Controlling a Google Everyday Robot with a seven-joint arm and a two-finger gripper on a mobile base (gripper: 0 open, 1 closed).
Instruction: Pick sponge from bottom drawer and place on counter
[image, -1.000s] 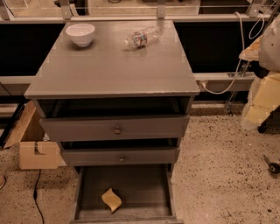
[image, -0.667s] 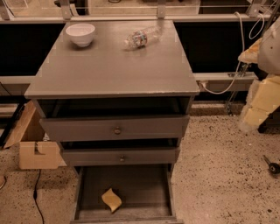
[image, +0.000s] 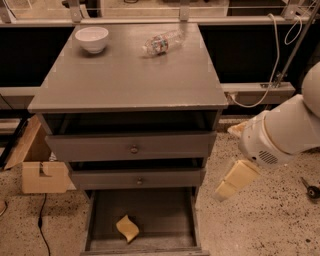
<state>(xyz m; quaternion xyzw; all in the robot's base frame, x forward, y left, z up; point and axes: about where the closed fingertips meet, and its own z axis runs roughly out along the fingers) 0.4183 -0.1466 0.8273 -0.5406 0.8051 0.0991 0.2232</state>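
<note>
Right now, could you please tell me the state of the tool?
Tool: cannot be told; right of the bottom drawer, where the sponge lies.

The arm was a fat, smooth white tube with a thin tan seam near its rounded end and a small perforated grille. Its cream-tan, blocky gripper hung just right of the bottom drawer.

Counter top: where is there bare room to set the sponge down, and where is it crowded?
The counter is bare across its front and middle, from the chipped front edge back to the white bowl and the lying plastic bottle. Only that back strip is crowded. The sponge lies in the bottom drawer. The end effector hangs right of the cabinet.
</note>
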